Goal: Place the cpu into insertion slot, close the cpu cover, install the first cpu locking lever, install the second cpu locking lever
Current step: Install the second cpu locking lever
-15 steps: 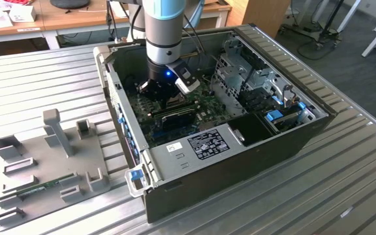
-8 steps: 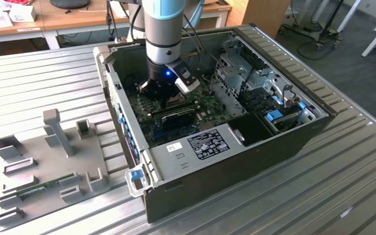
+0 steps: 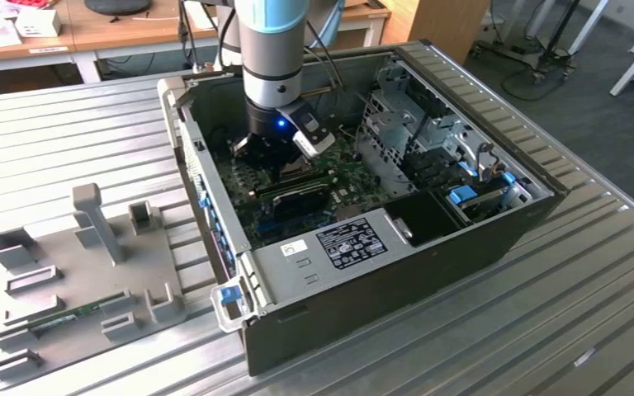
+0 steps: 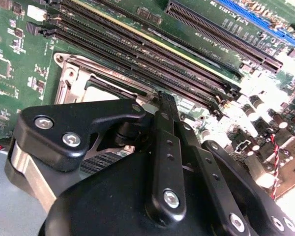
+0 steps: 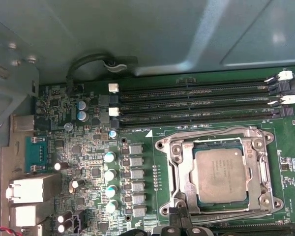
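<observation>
The cpu (image 5: 221, 174), a grey metal square, lies in the insertion slot (image 5: 214, 169) on the green motherboard (image 5: 93, 147). The silvery cpu cover (image 5: 179, 164) lies flat around the chip's edges, with its cut-out showing the chip's top. Thin wire levers run along the frame's sides; whether they are latched I cannot tell. My black gripper (image 5: 179, 222) hovers just beside one edge of the socket. In the second wrist view the gripper (image 4: 164, 101) stands in front of the socket's rim (image 4: 73, 81). In the exterior view the gripper (image 3: 284, 153) reaches down into the open computer case.
Long dark memory slots (image 5: 196, 103) run beside the socket. The case wall (image 3: 201, 173), a drive cage (image 3: 428, 136) and a power supply (image 3: 345, 243) hem in the board. At the exterior view's left, a grey fixture plate (image 3: 75, 264) holds a memory stick (image 3: 69, 316).
</observation>
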`<state>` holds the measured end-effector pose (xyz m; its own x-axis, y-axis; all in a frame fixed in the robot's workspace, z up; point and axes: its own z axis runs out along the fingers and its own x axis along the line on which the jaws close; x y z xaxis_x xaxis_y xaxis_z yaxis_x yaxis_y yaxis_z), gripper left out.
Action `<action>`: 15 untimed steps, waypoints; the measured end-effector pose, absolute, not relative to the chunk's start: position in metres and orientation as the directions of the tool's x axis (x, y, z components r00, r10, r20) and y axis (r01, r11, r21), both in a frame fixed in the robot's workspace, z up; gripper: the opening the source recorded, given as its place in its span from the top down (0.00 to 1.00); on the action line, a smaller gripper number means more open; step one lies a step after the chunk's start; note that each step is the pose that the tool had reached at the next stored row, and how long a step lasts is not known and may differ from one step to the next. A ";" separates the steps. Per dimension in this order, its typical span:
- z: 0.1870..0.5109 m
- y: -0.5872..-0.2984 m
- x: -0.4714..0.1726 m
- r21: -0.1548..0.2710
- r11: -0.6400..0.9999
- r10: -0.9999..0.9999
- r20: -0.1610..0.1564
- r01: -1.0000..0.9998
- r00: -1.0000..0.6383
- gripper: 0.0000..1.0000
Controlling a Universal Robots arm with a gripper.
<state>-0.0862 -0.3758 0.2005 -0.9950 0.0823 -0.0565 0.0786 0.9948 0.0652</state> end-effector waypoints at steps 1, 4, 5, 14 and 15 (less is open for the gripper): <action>0.200 -0.376 -0.087 0.065 0.995 0.082 -0.059 0.078 -0.995 0.90; 0.200 -0.376 -0.088 0.066 0.995 0.082 -0.061 0.078 -0.995 0.90; 0.200 -0.376 -0.088 0.066 0.995 0.082 -0.062 0.078 -0.995 0.90; 0.200 -0.376 -0.094 0.067 0.995 0.082 -0.074 0.077 -0.994 0.90; 0.200 -0.376 -0.094 0.067 0.995 0.082 -0.074 0.077 -0.994 0.90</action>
<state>-0.0942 -0.3758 0.2003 -0.9939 0.0822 -0.0737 0.0774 0.9948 0.0666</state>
